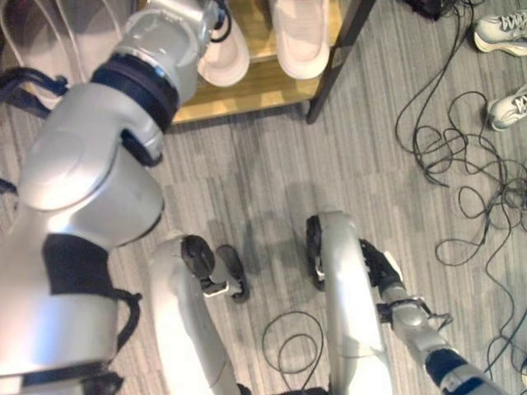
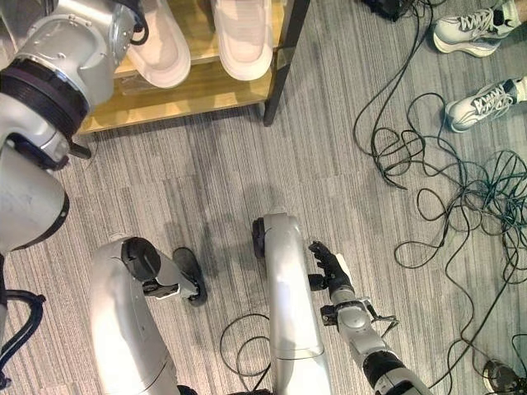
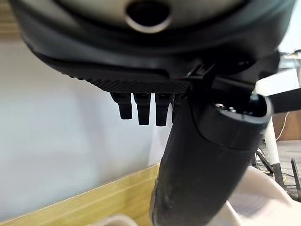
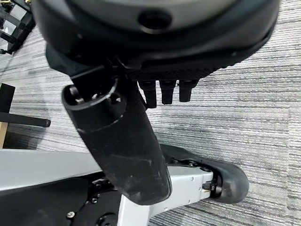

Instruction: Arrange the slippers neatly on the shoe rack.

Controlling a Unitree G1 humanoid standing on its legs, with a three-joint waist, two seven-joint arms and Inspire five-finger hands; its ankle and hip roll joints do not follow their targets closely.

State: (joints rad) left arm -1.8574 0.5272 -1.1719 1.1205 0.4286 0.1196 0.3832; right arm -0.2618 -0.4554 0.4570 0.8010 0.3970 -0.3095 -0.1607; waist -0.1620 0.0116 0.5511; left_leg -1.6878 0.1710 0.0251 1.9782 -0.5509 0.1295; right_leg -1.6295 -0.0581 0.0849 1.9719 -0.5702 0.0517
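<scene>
Fingers [image 3: 141, 110] straight (above slippers [image 2: 202, 37])

Looks like a lab or test room, grey striped carpet [image 2: 247, 156], loose black cables [image 2: 428, 173] sprawled across it, wooden shoe rack [image 2: 189, 95], a bystander's sneakers [image 2: 482, 103] at the edge

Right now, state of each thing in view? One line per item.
Left slipper: flat on the shelf, sole down, beside the left arm.
Right slipper: flat on the shelf, next to the first, toes pointing the same way.
Shoe rack: upright, wooden shelf holding both slippers.
Left robot hand: open, holding nothing.
Right robot hand: open, empty, low over the floor.
</scene>
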